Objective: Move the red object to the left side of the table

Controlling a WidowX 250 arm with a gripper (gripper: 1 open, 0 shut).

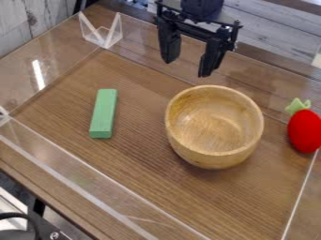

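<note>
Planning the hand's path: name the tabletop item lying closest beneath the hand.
The wooden bowl. Its far rim lies just below the open hand, while the green block sits off left and the red strawberry toy at the right edge.

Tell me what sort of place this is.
Most likely a robot test bench rather than a home: a wood-grain table fenced by low clear acrylic walls, an open claw hanging over it, and only props laid out: a wooden bowl, green block and red toy.

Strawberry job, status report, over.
Tool open, empty, hanging above the table's far side. Red strawberry untouched at right edge. Wooden bowl sits between it and the left side.
</note>
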